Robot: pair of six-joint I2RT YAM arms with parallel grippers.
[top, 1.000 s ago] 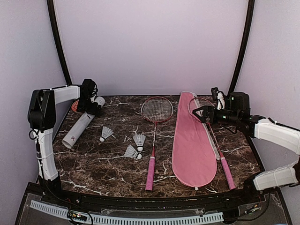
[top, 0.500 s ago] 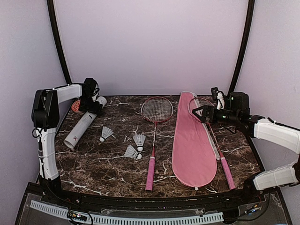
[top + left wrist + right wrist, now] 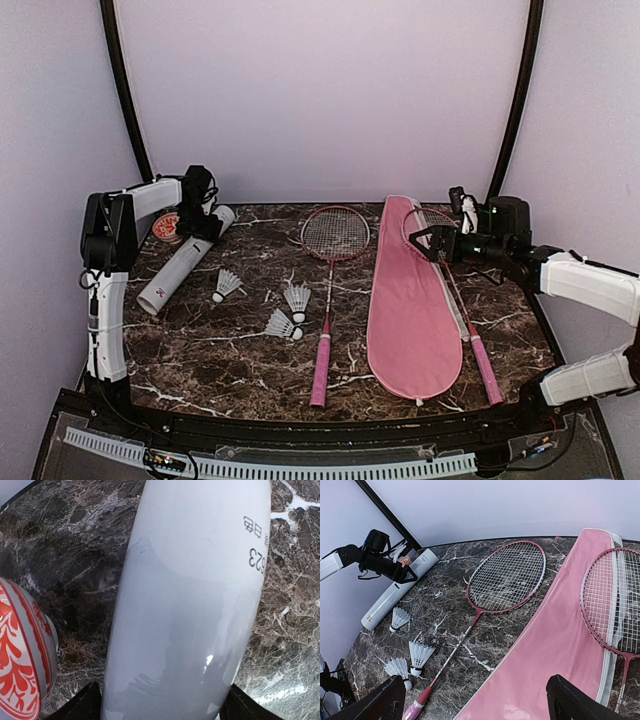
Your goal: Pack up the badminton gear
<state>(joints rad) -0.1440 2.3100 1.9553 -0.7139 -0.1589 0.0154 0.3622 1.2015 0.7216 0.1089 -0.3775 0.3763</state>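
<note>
Left gripper (image 3: 160, 707) is down in the far-left corner, jaws astride the white cardboard tube (image 3: 190, 605), a dark fingertip (image 3: 82, 707) close against each flank. From the wrist view it is hard to say whether they are pinching it or only bracketing it. The tube lies on its side on the marble table (image 3: 230, 370), near end angled toward the arm bases, and nothing shows inside it from these angles. Just beside its far end, on the left, sits a round red-and-white patterned object (image 3: 20, 645). Moving out across the marble, three shuttlecocks (image 3: 297, 298) lie loose to the right of the tube, none of them in any container. Next over, one racket (image 3: 335, 232) lies flat, head far, pink handle near. Then the pink bag (image 3: 410, 300), flat and lengthwise, and the other racket (image 3: 615, 600) has its head resting on top of the bag's upper right edge, handle on the table just beside it: on the bag, not in it. Over that head hovers the right gripper (image 3: 480, 700), jaws spread wide, nothing between them.
</note>
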